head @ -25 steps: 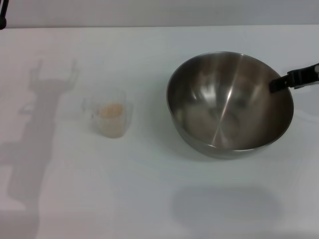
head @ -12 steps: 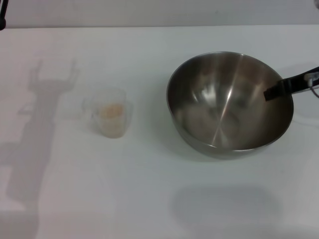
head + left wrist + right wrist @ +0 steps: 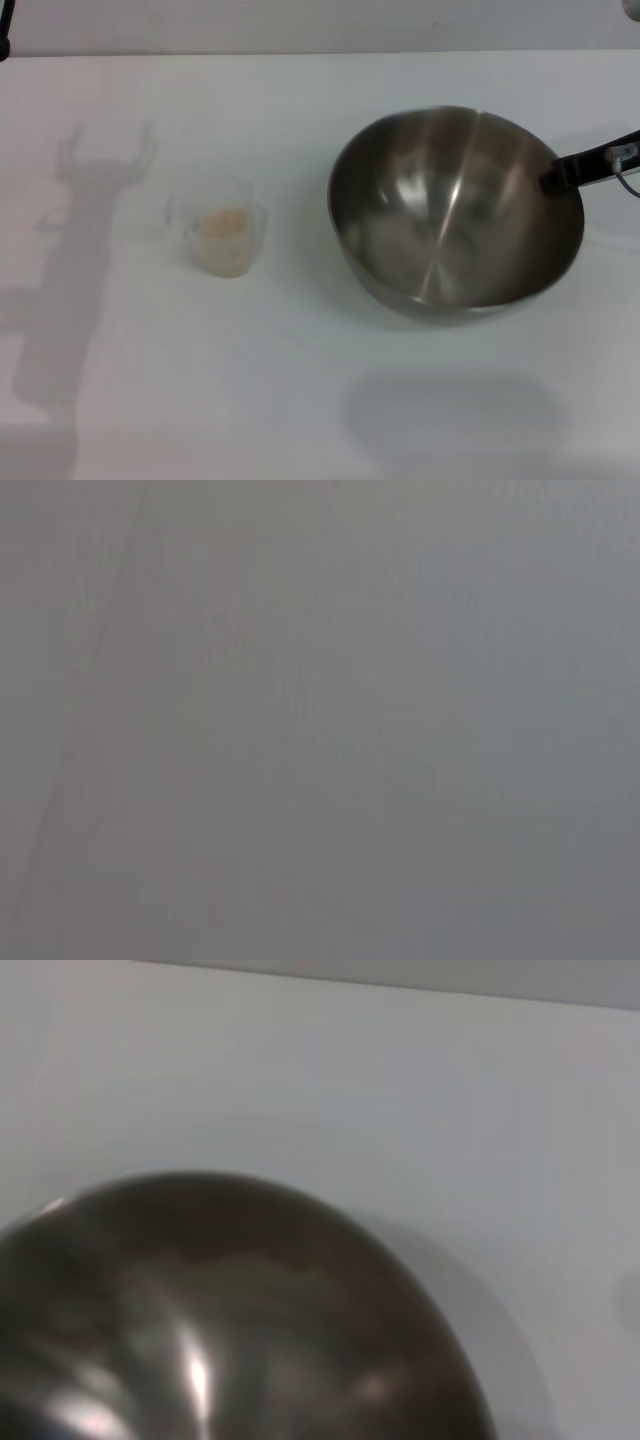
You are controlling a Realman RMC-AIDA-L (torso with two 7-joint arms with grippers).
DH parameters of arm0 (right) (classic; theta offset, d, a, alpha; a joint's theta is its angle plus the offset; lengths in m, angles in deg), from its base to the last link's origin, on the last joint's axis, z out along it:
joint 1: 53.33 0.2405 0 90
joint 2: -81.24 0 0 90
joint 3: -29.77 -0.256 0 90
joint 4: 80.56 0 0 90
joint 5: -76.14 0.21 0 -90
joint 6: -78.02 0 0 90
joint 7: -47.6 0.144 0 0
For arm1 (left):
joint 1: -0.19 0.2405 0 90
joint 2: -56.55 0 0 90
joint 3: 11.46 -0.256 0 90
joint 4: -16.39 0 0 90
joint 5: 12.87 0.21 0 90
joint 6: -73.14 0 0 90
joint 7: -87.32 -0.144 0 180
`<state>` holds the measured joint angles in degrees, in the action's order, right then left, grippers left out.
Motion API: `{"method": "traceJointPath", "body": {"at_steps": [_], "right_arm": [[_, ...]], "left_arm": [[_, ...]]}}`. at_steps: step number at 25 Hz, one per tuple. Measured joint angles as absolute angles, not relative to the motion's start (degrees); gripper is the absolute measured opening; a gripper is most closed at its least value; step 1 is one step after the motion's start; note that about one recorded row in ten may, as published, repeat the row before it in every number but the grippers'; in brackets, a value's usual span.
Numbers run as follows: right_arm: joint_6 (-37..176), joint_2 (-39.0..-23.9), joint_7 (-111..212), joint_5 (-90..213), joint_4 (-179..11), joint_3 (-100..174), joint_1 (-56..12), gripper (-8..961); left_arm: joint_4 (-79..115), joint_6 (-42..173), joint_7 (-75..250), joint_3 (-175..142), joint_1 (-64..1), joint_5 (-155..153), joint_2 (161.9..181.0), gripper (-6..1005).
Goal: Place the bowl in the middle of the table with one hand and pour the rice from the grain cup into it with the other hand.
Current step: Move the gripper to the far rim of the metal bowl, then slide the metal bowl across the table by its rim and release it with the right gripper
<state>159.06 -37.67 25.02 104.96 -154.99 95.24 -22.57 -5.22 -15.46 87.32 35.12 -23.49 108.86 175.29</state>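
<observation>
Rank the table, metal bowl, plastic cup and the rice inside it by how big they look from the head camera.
1. Table
2. Stainless-steel bowl
3. Clear grain cup
4. Rice, filling only part of the cup

Shiny brushed grey steel bowl [image 3: 455, 215]; right of it, black right gripper [image 3: 585, 167]. Left of bowl, clear colourless grain cup [image 3: 220, 232] with whitish-beige rice [image 3: 222, 224]. Plain white worktop [image 3: 300, 390].

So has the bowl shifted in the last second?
Yes. The bowl has slid slightly left toward the grain cup, while the right gripper holds its rim.
</observation>
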Motion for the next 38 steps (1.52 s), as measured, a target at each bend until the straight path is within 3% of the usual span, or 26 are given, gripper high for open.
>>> {"method": "traceJointPath", "body": {"at_steps": [4,38], "right_arm": [[158.3,-37.75,24.3,105.5,-155.2,95.2,-22.6,37],[148.1,-37.94,18.0,117.8,-152.8,101.4,-24.5,31]], "left_arm": [[-5.5,-15.6,87.3,35.1,-23.4,108.9,175.29,853],[-6.0,-16.9,87.3,34.3,-22.9,109.2,175.46,846]]}}
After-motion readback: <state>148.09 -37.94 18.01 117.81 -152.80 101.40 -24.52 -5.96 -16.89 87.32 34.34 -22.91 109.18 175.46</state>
